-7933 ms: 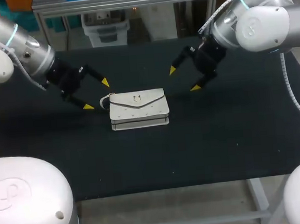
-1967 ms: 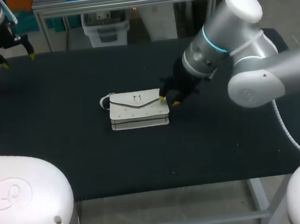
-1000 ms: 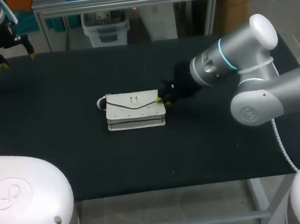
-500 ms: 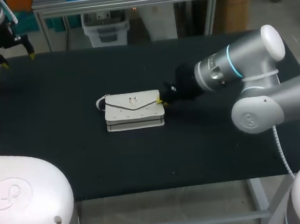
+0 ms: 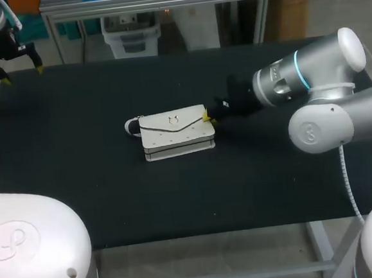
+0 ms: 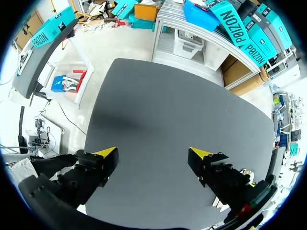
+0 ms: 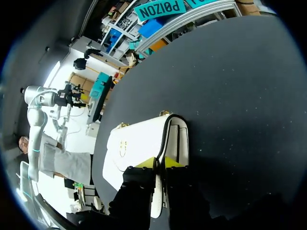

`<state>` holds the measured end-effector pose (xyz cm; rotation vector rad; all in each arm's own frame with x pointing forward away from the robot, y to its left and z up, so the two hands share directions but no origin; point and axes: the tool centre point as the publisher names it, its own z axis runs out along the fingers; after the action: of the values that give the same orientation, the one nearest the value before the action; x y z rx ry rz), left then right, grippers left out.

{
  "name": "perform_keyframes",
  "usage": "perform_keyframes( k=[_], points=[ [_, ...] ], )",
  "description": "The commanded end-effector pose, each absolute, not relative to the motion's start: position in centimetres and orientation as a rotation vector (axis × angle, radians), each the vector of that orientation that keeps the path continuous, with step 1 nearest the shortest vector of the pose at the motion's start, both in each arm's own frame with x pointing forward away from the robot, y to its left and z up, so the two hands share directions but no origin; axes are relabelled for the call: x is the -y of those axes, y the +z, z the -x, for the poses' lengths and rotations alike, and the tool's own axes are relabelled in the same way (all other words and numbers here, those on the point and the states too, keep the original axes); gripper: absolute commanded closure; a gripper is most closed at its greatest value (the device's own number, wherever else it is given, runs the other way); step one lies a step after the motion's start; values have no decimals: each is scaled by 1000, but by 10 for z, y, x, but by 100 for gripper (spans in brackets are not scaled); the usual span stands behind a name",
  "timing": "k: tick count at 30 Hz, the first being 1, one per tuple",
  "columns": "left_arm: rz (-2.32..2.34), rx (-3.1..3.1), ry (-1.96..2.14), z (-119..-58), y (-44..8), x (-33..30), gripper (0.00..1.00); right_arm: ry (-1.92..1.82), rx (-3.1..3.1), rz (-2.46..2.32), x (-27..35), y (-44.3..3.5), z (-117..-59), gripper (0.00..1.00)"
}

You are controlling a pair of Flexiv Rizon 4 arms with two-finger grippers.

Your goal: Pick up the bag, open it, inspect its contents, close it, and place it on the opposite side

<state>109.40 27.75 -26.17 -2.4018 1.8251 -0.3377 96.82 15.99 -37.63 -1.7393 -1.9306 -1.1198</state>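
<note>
A white envelope-style bag (image 5: 176, 132) with a pointed flap, a small gold clasp and a white strap loop at its left end lies near the middle of the black table (image 5: 80, 192). My right gripper (image 5: 207, 117) comes in low from the right and is shut on the bag's right end. In the right wrist view the yellow tips of that gripper (image 7: 159, 163) pinch the dark-trimmed edge of the bag (image 7: 134, 143). My left gripper (image 5: 23, 74) hangs over the far left corner of the table, open and holding nothing, far from the bag; its wrist view shows the wide-spread tips of this gripper (image 6: 153, 153) above bare tabletop.
The black table's far edge (image 5: 166, 53) runs behind the bag and its front edge (image 5: 200, 231) lies toward me. My right arm's elbow (image 5: 320, 128) sits low over the table's right side.
My right gripper has closed on the bag's right end and drawn back to the right. The bag has slid right with it and turned slightly. The left arm has moved away to the far left corner.
</note>
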Motion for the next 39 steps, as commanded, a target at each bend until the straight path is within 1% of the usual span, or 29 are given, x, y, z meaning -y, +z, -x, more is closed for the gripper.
perform_keyframes(
  k=[1, 13, 22, 39],
  points=[
    [2402, -1826, -337, -1095, -262, -278, 0, -955, 1938, 1618, -124, -362, -984, 100],
    [2402, -1826, -337, -1095, -262, -278, 0, -885, 1931, 1639, -42, -354, -1020, 100],
    [2402, -1826, -337, -1095, -262, -278, 0, -862, 1876, 1690, 25, -344, -1036, 100],
    [2402, -1826, -337, -1095, -262, -278, 0, -862, 1876, 1690, 25, -344, -1036, 100]
  ],
)
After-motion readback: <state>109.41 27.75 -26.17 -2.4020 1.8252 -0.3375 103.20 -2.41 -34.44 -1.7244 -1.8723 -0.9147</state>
